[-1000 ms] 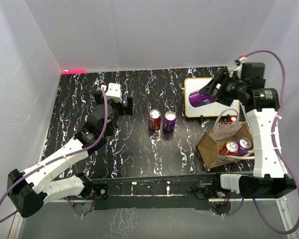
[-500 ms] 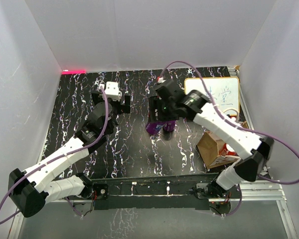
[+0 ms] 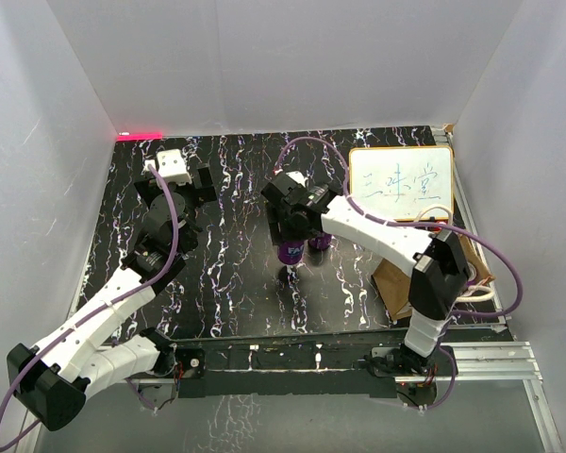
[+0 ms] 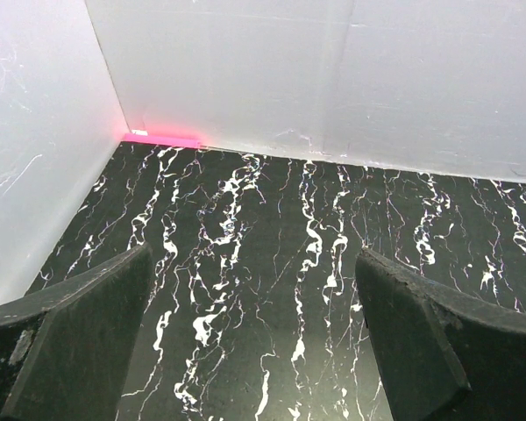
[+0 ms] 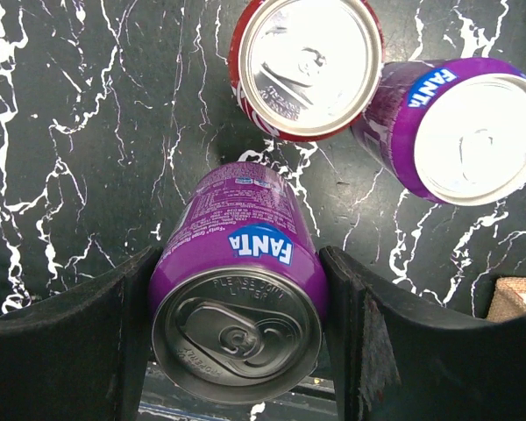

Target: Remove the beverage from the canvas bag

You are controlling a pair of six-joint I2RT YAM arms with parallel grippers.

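My right gripper (image 3: 288, 234) is shut on a purple Fanta can (image 3: 288, 252), held upright low over the table centre. In the right wrist view the can (image 5: 237, 307) sits between both fingers (image 5: 79, 333), which touch its sides. Just beyond it stand a red can (image 5: 307, 66) and a second purple can (image 5: 456, 132), which also shows in the top view (image 3: 320, 242). The tan canvas bag (image 3: 392, 280) lies at the near right, largely hidden by my right arm; its inside is hidden. My left gripper (image 3: 173, 189) is open and empty at the far left; its jaws stand wide apart (image 4: 254, 272).
A white board with writing (image 3: 401, 182) lies at the far right, behind the bag. A red light strip (image 3: 140, 136) glows in the far left corner. White walls enclose the black marbled table (image 3: 236, 283) on three sides.
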